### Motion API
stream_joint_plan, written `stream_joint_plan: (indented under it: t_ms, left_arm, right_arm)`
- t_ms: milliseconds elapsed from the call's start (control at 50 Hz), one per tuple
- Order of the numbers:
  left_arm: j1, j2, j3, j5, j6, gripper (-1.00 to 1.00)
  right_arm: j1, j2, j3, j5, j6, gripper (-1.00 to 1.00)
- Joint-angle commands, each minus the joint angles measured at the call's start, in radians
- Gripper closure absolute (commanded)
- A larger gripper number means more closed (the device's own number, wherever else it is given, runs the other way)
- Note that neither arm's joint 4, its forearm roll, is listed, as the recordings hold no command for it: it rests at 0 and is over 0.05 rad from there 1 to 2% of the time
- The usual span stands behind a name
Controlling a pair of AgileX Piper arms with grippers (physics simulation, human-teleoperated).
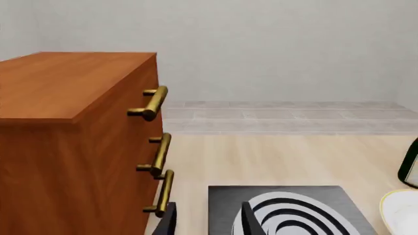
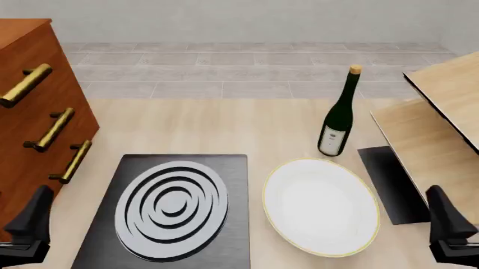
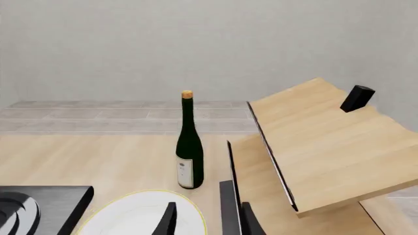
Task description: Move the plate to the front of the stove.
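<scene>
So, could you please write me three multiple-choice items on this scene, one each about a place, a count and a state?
1. In the front view, the plate lies where relative to the stove?
A. to its right
B. on top of it
C. to its left

2. How many brass handles show on the wooden cabinet?
A. one
B. three
C. five

3. The wine bottle is:
A. lying flat
B. in a claw
C. standing upright

Answers: 1 A, plate sits beside the burner's right; 2 B, three bars are stacked on its front; 3 C, its cork points upward.
</scene>
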Motion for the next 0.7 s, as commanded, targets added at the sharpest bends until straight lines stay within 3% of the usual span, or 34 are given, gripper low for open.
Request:
stream_joint_plan:
  t_ms: [20,160,200,260,300,500,520,580,640,680,700]
  left_arm:
    - [-0.011,0.016,-0.001,-0.022,0.019,-1.00]
    - [-0.043,0.035,-0.007,-0.028,0.061,-1.00]
    - [-0.040,0.063,-0.030,-0.031,0.045,-1.00]
    - [-0.063,0.138,-0.027,-0.093,0.170,-1.00]
    - [-0.054,0.349,-0.026,-0.251,0.211,-1.00]
    - [-0.166,0.443,-0.133,-0.312,0.357,-1.00]
    - [-0.196,0.473,-0.128,-0.351,0.427,-1.00]
    - [-0.262,0.574,-0.153,-0.399,0.497,-1.00]
    - [-0.292,0.644,-0.157,-0.470,0.621,-1.00]
    - [-0.314,0.671,-0.197,-0.450,0.639,-1.00]
    - [-0.328,0.699,-0.199,-0.485,0.709,-1.00]
  right_arm:
    - [0.002,0.004,-0.004,0.006,0.010,-1.00]
    - [0.003,0.000,-0.004,0.003,-0.001,-1.00]
    - [0.003,0.000,-0.004,0.006,0.003,-1.00]
    - [0.003,0.001,-0.004,0.006,0.004,-1.00]
    - [0.003,-0.001,-0.005,0.005,-0.001,-1.00]
    - [0.002,0.000,-0.005,0.010,0.009,-1.00]
    - [0.002,0.001,-0.004,0.008,0.008,-1.00]
    - [0.003,-0.001,-0.005,0.006,0.000,-1.00]
    - [0.002,0.002,-0.004,0.007,0.009,-1.00]
    - [0.002,0.001,-0.004,0.008,0.008,-1.00]
    - [0.003,0.000,-0.005,0.006,0.003,-1.00]
